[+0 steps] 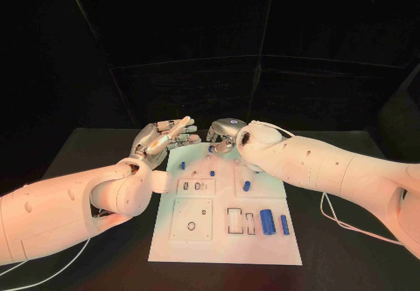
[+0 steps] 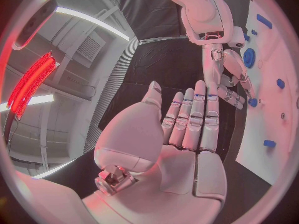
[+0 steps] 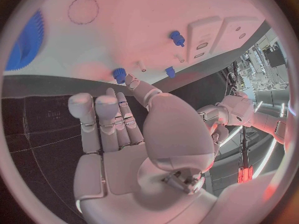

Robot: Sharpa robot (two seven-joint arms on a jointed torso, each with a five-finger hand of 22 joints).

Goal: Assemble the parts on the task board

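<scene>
Silver hands hover at task board's (image 1: 226, 242) far edge.

I count 1 task board (image 1: 223, 245), white. Blue parts on it: approx 6 visible in head view, incl. 2 long cylinders (image 1: 267, 222) at the near right. 2 hands: left hand (image 1: 166, 138), right hand (image 1: 225, 134).

The table (image 1: 87, 145) was black and stood before a dark backdrop. In its middle lay the white task board (image 1: 226, 245), flat on the surface. Thin white cables (image 1: 337, 218) also lay on the table at both sides of the board.
</scene>
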